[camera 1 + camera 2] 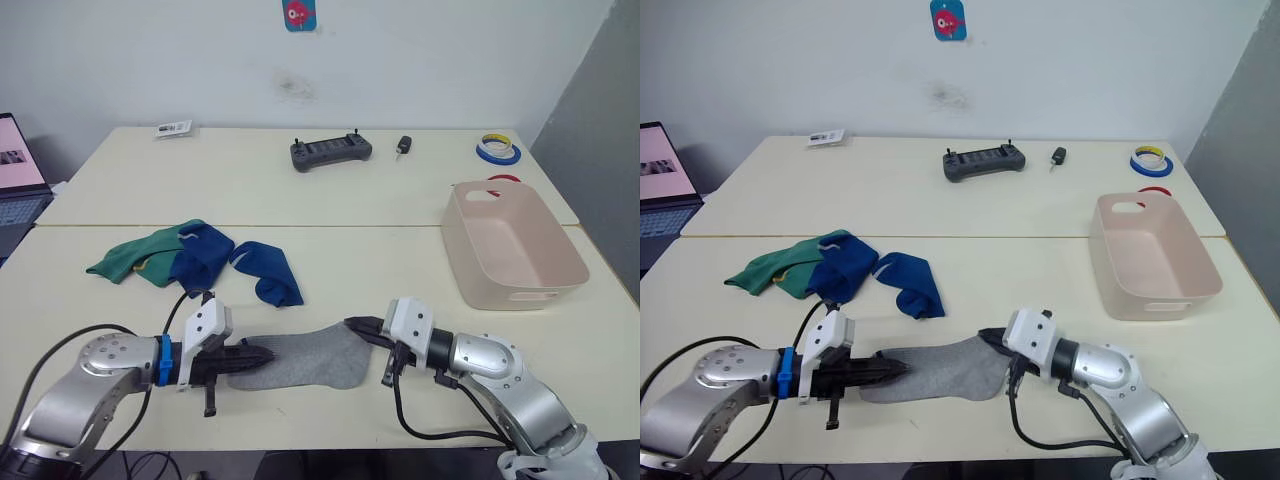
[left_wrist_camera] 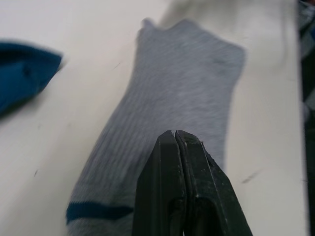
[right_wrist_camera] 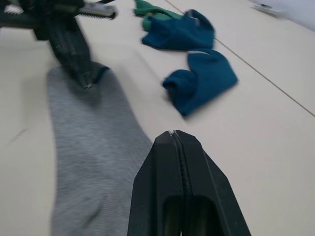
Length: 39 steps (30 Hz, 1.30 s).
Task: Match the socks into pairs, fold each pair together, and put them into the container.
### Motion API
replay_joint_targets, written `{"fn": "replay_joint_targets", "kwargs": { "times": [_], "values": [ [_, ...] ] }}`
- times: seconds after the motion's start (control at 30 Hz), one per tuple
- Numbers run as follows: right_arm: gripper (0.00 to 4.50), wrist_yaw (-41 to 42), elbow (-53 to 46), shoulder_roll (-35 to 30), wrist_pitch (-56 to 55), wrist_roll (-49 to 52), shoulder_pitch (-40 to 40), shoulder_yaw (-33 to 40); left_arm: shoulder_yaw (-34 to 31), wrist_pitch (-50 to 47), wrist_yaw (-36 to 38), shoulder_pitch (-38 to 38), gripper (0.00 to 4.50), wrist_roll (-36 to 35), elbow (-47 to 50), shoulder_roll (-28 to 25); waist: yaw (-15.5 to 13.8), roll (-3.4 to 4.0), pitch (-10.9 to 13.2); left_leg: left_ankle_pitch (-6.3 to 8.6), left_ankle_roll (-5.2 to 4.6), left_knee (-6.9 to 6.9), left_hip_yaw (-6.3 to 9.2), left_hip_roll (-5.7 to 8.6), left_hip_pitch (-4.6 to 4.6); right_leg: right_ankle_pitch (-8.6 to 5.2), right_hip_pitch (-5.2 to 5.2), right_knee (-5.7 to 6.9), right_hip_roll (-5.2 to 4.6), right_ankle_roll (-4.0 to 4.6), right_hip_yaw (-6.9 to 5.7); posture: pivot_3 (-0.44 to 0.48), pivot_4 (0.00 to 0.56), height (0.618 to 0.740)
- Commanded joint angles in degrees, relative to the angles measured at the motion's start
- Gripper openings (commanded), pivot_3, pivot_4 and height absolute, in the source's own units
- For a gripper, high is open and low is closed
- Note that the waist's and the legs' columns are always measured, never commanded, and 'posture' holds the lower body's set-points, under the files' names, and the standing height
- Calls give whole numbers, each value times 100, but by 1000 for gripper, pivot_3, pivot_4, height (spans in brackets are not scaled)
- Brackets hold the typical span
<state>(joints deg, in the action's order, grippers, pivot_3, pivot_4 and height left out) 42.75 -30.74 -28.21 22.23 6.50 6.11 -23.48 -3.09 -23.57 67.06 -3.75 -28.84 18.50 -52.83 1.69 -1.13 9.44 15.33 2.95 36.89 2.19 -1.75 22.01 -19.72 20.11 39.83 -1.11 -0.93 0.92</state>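
I see a light grey sock [image 1: 305, 360] with a blue stripe lying flat at the table's [image 1: 400, 270] near edge. My left gripper [image 1: 262, 355] presses one end and right gripper [image 1: 358, 325] hovers above the other, fingers clenched together. No readable writing.

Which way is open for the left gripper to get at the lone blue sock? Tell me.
Probably yes: the left gripper rests shut on the grey sock, and the bare table between it and the blue sock looks unobstructed.

Silver metallic forearms, white wrist brackets, black jaws, black cables, seemingly a blue band on left wrist
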Motion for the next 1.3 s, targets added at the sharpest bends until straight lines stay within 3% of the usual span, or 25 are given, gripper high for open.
{"fn": "replay_joint_targets", "kwargs": {
  "times": [0.03, 0.2, 0.57, 0.73, 0.9, 1.0, 1.1, 1.3],
  "values": [
    [19, 104, 91, 113, 203, -205, 205, -555, 150, 283, -72, 70, 0, 341, -162, 81, 14, 0, 0, 0, 0, 0, 0, -1, 1, 0, 1, 0, 2, 0, 0, 0, 150, 740],
    [19, 138, 772, 100, 163, -633, 404, -1015, 303, 710, -33, -138, 0, 783, -671, 138, 7, -1, 1, 0, 0, 0, -1, 0, 3, -1, 7, -1, 6, 1, 3, 0, 150, 740],
    [19, 214, 393, -652, 290, -396, -368, -367, 556, 1514, -60, -311, 0, 1240, -1599, 317, -12, 21, -30, 1, -2, -2, -1, 2, -15, -1, -19, -14, -2, 0, -2, 0, 150, 740],
    [19, 208, -200, -423, 220, 136, -558, -44, 551, 1454, -46, -230, 0, 1081, -1617, 432, -12, 30, -38, 2, -3, -3, -1, 3, -18, -2, -23, -14, -2, -1, -2, 0, 150, 740],
    [19, -75, -809, -280, 644, 685, -770, 645, 124, 936, 130, -272, 0, 264, -915, 391, -12, 23, -30, 2, -2, -2, 1, 2, -11, -2, -22, -16, -2, -1, -5, 0, 150, 740],
    [961, -246, -977, -241, 1105, 1076, -898, 1138, -224, 624, 211, -321, 0, -163, -485, 280, -7, -2, -16, 2, -2, -2, 2, -2, 1, -2, -12, -17, -2, -1, -6, 0, 150, 740],
    [1878, -519, -840, -131, 1438, 1122, -922, 1238, -299, 758, 260, -294, 0, -26, -441, 202, -6, -4, -15, 2, -2, -3, 5, -2, 0, -1, -13, -19, -2, 0, -8, 0, 150, 740],
    [3979, -923, -371, 246, 1702, 946, -808, 732, -271, 696, 246, -199, 0, -12, -297, 210, 4, 1, -10, 2, -2, -7, 1, -3, 1, -1, -6, -19, 1, 0, -2, 0, 150, 740]
  ]
}}
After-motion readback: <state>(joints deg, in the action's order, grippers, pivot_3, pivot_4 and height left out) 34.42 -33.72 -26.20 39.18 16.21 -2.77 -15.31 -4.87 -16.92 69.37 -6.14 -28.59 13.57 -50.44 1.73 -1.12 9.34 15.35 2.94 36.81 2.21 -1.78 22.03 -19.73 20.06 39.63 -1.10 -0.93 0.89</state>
